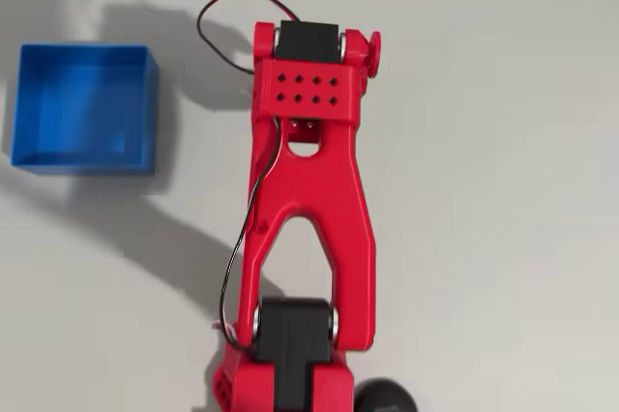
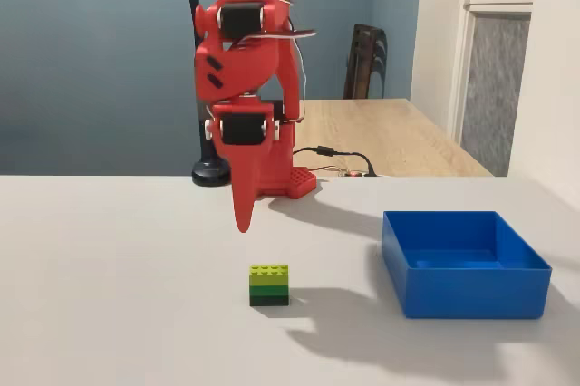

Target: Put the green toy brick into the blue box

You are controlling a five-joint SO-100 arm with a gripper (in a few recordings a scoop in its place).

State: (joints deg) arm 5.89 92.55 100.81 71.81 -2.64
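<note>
Fixed view | red gripper point(image 2: 242, 220) hangs above table point(image 2: 109, 295), fingers partly open, empty | green toy brick point(image 2: 269, 284) left of blue box point(image 2: 464, 264), apart

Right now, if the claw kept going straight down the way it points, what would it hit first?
In the fixed view the claw points down at the white table. The green toy brick sits slightly to its right, so it would probably meet bare table first, though depth is unclear. The blue box is well aside.

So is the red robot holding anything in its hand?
No, nothing. Its hand hangs in the air above the table, and the green toy brick sits on the table below it, untouched, beside the blue box.
</note>
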